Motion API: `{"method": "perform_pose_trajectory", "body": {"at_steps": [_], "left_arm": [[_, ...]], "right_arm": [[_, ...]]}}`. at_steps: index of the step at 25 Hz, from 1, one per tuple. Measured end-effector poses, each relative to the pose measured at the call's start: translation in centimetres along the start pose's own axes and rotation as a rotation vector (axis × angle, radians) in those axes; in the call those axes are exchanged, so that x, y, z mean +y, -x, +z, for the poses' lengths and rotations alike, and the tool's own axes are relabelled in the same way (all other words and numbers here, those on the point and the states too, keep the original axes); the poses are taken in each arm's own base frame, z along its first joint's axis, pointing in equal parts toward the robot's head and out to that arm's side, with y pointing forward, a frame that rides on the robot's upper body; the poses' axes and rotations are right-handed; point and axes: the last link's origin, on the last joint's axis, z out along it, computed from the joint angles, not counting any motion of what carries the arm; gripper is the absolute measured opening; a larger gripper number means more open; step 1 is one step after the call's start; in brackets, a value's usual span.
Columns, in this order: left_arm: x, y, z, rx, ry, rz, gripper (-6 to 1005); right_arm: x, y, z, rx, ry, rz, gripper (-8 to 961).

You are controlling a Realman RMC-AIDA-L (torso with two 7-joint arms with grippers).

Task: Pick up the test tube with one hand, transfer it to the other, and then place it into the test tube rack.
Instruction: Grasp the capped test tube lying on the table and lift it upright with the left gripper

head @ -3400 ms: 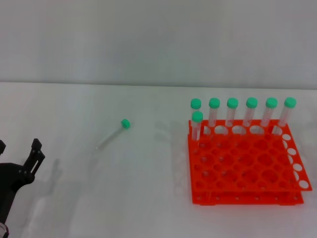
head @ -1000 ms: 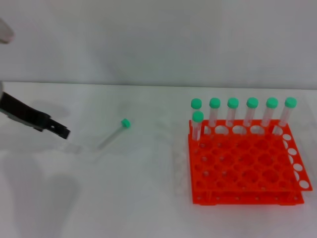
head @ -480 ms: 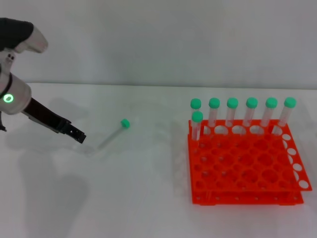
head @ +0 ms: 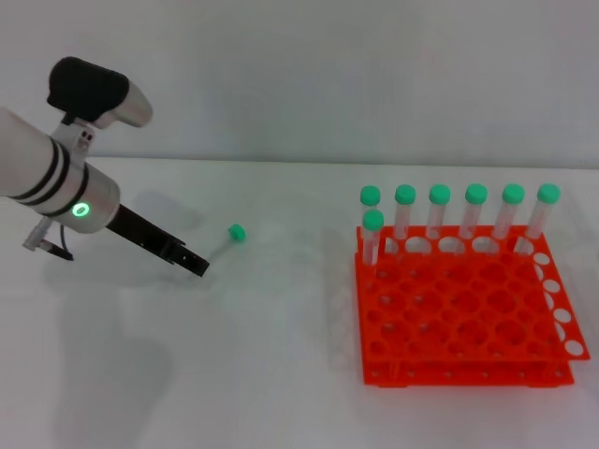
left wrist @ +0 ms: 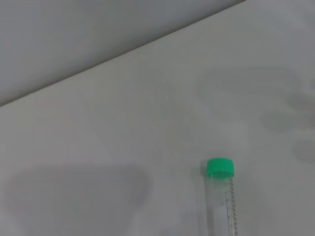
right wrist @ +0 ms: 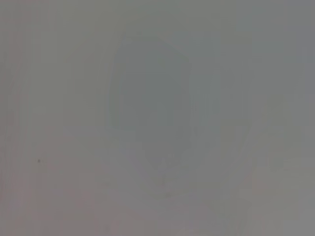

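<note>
Left gripper [head: 194,263] has advanced right to the green-capped clear plastic test tube [head: 228,238]; finger state unclear; a nudge could roll it.

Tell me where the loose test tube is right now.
In the head view, the test tube lies on the white table, left of the orange rack, with the left gripper at its clear end.
</note>
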Motion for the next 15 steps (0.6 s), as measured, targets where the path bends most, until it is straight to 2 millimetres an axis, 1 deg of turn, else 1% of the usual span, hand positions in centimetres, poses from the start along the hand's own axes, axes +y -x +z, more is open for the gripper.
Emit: {"method": "perform_pose_trajectory", "body": {"at_steps": [11,15], "left_arm": [[0.9,-0.1,1.6,0.020,-0.029,0.028,860],[0.9,-0.2,1.8,0.026,-0.036,0.032,859]], "right_arm": [[0.1,0.1,0.3,-0.001,0.005,0.003,813],[0.3,0.3,0.5,-0.004,0.010,0.002,813]]}}
